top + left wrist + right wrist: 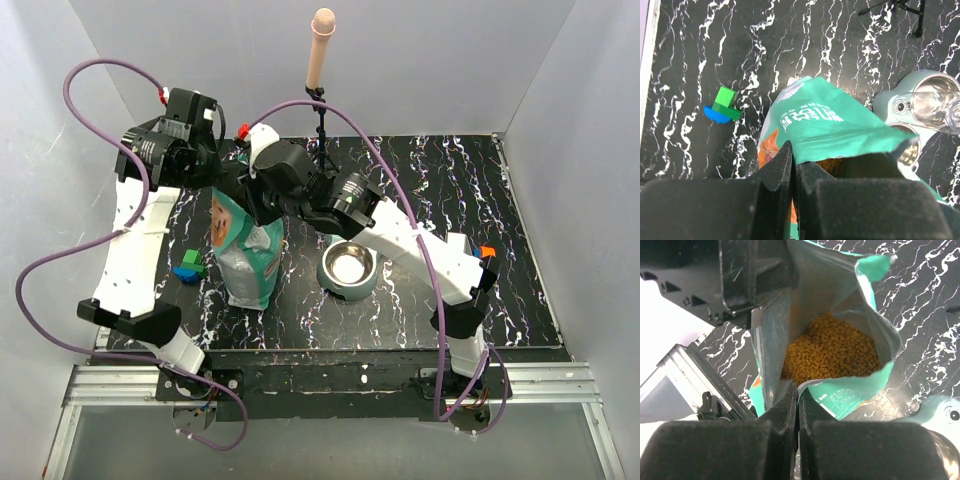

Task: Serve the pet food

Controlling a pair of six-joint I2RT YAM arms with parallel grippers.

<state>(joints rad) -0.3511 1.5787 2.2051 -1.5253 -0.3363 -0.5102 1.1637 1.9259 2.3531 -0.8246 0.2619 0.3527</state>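
A teal-green stand-up bag (250,262) stands upright on the black marbled table (430,185), left of a pale green bowl (348,267) with a steel inner dish. The bag's mouth is open, and orange-brown kibble (832,351) shows inside in the right wrist view. My left gripper (794,162) is shut on the bag's top edge (830,125) on one side. My right gripper (797,395) is shut on the opposite rim of the bag (850,390). Both arms meet above the bag in the top view. The bowl (890,100) looks empty.
Green and blue toy blocks (189,268) lie left of the bag, also in the left wrist view (722,105). A small black tripod with a beige rod (321,50) stands at the back. Grey walls enclose the table on three sides.
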